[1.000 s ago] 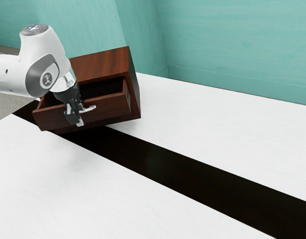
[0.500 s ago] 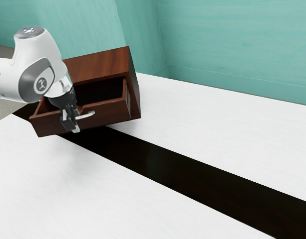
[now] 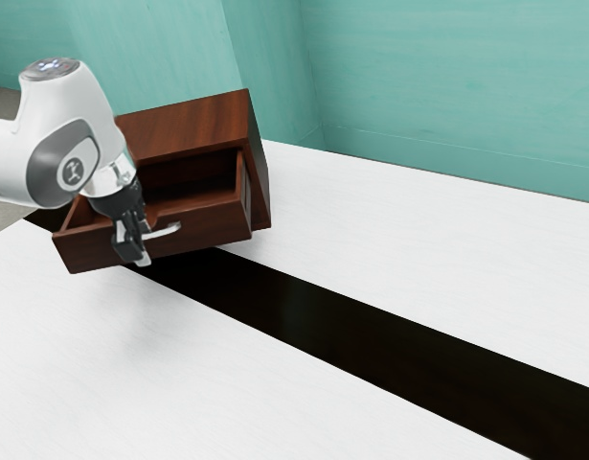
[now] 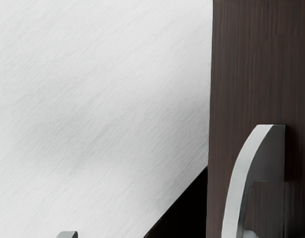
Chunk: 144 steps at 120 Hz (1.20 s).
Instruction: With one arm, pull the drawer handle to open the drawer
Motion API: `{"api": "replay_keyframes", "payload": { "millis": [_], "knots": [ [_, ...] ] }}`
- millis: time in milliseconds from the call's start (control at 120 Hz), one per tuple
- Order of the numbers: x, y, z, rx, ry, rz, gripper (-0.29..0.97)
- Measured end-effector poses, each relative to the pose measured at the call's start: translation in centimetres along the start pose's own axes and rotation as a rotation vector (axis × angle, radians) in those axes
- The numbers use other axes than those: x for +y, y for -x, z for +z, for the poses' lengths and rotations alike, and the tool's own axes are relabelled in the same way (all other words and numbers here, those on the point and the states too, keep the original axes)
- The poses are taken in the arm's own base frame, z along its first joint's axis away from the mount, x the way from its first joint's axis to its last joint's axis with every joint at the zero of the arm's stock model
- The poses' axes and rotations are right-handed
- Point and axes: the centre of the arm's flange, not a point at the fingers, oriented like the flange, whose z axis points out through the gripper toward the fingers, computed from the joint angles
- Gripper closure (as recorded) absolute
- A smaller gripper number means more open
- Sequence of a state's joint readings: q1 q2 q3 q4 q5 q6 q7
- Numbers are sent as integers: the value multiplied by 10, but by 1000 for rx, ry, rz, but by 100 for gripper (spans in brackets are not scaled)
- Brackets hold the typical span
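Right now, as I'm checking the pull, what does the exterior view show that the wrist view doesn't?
The exterior view gives the arm, its open gripper hooked on the handle, the drawer drawn partway out of the cabinet, and the teal wall. The wrist view adds the handle's curved end meeting the drawer front, up close. Shared: handle, drawer front, white table, black stripe.

You are looking at a plain simulated room, not recognisably a home, lab or shop. Flat teal walls [image 3: 447, 77] meet in a corner behind a white tabletop [image 3: 419, 240] crossed by a black band [image 3: 371, 340], and a small dark-wood drawer cabinet [image 3: 193, 120] stands on it.
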<state>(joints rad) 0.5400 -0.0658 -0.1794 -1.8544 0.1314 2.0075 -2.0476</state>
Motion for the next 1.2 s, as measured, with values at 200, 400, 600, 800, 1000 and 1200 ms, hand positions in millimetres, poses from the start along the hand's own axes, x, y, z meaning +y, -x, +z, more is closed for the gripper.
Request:
{"api": "replay_keyframes", "payload": {
  "millis": [200,400,600,800,1000,1200],
  "knots": [
    [-7,-2,-3,1,-2,-6,33],
    [-7,-4,-3,1,-3,-13,33],
    [-3,-5,-1,0,-3,-18,33],
    [6,1,-2,-5,9,-10,33],
    [3,15,2,-10,5,18,33],
    [3,11,0,-10,6,10,33]
  ]
}}
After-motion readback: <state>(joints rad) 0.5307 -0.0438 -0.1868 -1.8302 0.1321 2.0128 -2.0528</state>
